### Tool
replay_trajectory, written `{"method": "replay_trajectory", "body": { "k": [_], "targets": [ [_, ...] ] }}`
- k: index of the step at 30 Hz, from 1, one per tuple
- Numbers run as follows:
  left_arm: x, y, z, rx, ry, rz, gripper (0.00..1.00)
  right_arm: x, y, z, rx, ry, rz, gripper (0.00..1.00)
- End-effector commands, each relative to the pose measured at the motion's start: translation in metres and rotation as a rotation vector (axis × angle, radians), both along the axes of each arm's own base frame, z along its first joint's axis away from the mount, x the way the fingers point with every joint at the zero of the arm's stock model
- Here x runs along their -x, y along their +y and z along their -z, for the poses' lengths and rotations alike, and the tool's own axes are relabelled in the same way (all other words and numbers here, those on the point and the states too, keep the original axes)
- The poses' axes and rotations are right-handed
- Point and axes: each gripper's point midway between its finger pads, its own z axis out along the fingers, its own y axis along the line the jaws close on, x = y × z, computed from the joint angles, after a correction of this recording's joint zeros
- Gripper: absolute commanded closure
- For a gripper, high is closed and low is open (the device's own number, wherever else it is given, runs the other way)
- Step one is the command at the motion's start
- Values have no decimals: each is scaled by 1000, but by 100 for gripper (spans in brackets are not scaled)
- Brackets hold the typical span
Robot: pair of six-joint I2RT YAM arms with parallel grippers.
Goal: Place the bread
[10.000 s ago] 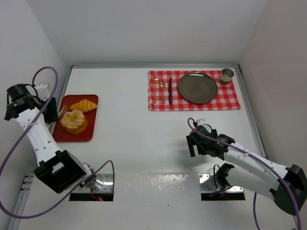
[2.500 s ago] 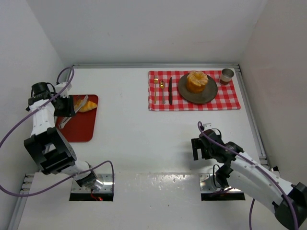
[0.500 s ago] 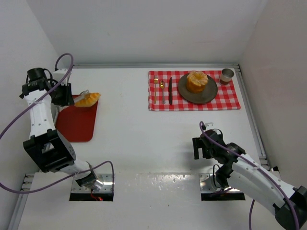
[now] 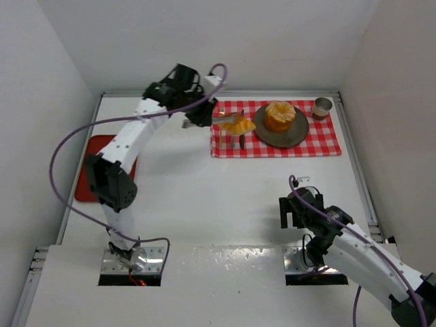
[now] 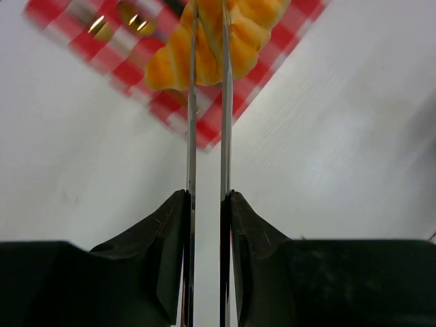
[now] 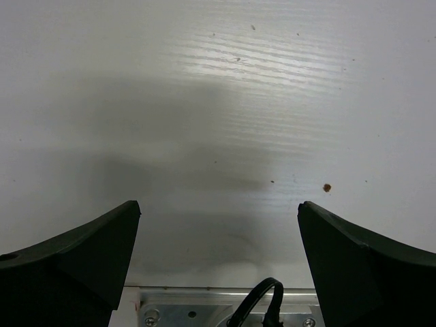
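Observation:
A golden croissant (image 4: pixel 238 125) hangs over the left part of the red-checked cloth (image 4: pixel 327 144), just left of the dark plate (image 4: pixel 300 133). Metal tongs (image 4: pixel 221 118) pinch it, and my left gripper (image 4: pixel 198 116) is shut on the tongs. In the left wrist view the two tong blades (image 5: pixel 191 136) run up from between the gripper's (image 5: pixel 206 196) fingers to the croissant (image 5: pixel 248 27). A round bread (image 4: pixel 280 116) sits on the plate. My right gripper (image 4: pixel 291 212) is open and empty over bare table near the front right, as the right wrist view (image 6: pixel 218 225) shows.
A fork (image 4: pixel 221 131) and spoon (image 4: pixel 230 121) lie on the cloth under the croissant. A small cup (image 4: pixel 322 107) stands at the cloth's far right corner. The red tray (image 4: pixel 83 185) lies at the left, partly behind the left arm.
My left arm has swung from above the red tray far to the right, carrying the croissant in the tongs to above the checked cloth. The right arm has barely moved.

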Motion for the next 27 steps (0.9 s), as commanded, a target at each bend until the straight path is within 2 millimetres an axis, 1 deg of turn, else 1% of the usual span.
{"method": "replay_trajectory", "body": {
  "k": [1,2,3,4,5,6,8,10,11,12,13,14,15,16,17,18,19,20,21,22,23,24,25,26,27],
  "targets": [
    [-10,-62,-10,53,-45,40,100,-5,-6,-14,10,-36,49,2],
    [-10,-88,10,39,-18,63,100,-2,-8,-14,16,-25,57,2],
    [-15,-102,6,52,-41,65,100,-2,-9,-16,19,-31,58,2],
    [-21,-116,7,66,-58,67,100,0,-12,-15,37,-20,58,2],
    [-21,-136,16,80,-45,78,100,0,-13,-16,37,-24,62,2],
    [-22,-147,18,91,-46,86,100,1,-13,-17,39,-22,59,2],
    [-25,-168,17,108,-83,83,100,3,-15,-17,44,-18,66,2],
    [-32,-179,28,96,-97,61,100,3,-16,-16,47,-16,74,2],
    [-36,-183,23,110,-127,34,100,4,-17,-15,50,-14,76,2],
    [-36,-190,28,112,-122,24,100,4,-16,-15,49,-13,71,2],
    [-39,-190,26,117,-136,17,100,4,-17,-14,50,-11,74,2],
    [-37,-199,28,132,-138,21,100,4,-16,-13,49,-9,71,2],
    [-35,-204,26,134,-149,24,100,5,-17,-12,52,-7,72,2],
    [-34,-205,26,140,-141,16,100,4,-17,-11,52,-7,72,2],
    [-31,-212,24,155,-145,23,100,5,-17,-10,56,-1,70,2],
    [-28,-218,27,156,-144,34,100,5,-17,-9,58,2,71,2],
    [-28,-218,27,156,-144,34,100,5,-17,-9,59,5,69,2],
    [-26,-223,25,161,-156,37,100,5,-16,-8,57,6,67,2],
    [-24,-226,31,149,-154,35,100,6,-16,-5,59,14,65,2],
    [-26,-228,28,159,-164,35,100,6,-16,-5,60,14,62,2],
    [-29,-227,34,145,-165,22,100,5,-14,-4,54,13,59,2],
    [-32,-227,31,149,-179,12,100,5,-15,-4,59,14,56,2],
    [-35,-229,43,134,-179,20,100,4,-13,-4,58,13,49,2],
    [-33,-235,42,139,-183,29,100,4,-15,-4,62,18,54,2],
    [-34,-234,42,130,-192,27,100,4,-15,-3,66,21,50,2]
  ]
}}
